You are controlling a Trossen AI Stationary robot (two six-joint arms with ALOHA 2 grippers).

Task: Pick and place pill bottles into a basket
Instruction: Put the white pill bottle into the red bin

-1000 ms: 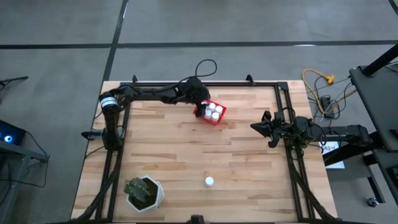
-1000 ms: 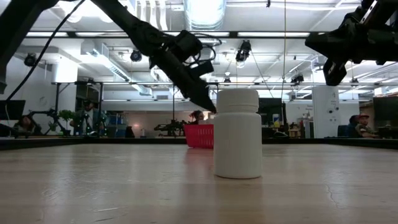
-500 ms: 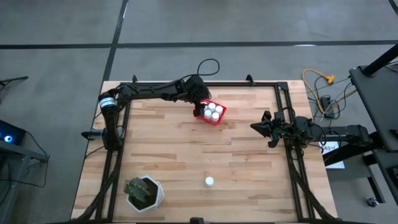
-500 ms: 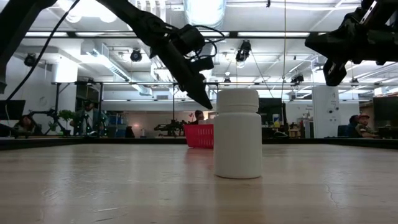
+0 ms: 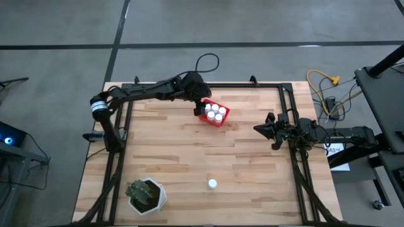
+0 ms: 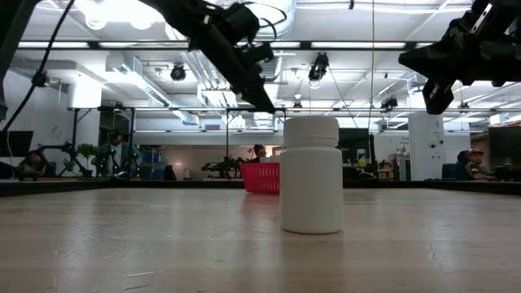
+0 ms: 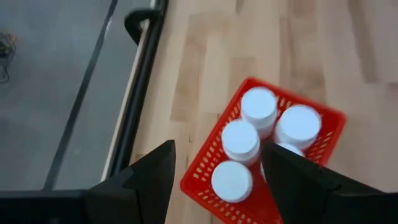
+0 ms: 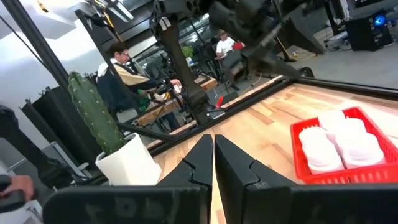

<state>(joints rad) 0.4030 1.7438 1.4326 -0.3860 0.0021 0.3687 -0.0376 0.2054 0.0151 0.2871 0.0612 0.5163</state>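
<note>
The red basket (image 5: 222, 120) stands at the table's far middle with several white pill bottles (image 5: 215, 112) upright in it. One more bottle (image 5: 213, 184) stands alone on its base near the front edge; it looms large in the low view (image 6: 310, 175). My left gripper (image 5: 200, 107) hangs open and empty above the basket's left end; its wrist view looks down on the basket (image 7: 205, 163) and the bottle caps (image 7: 240, 138). My right gripper (image 5: 259, 128) is shut and empty, raised over the table's right side.
A white hexagonal pot with a cactus (image 5: 146, 195) stands at the near left corner. A dark metal frame (image 5: 287, 94) runs along the table's edges. People (image 8: 127, 71) sit in the room beyond the table. Bare wood lies between the basket and the lone bottle.
My left gripper has gone up from the basket and a little toward the table's far left corner, staying over the basket's left end. The basket and bottles have kept still.
</note>
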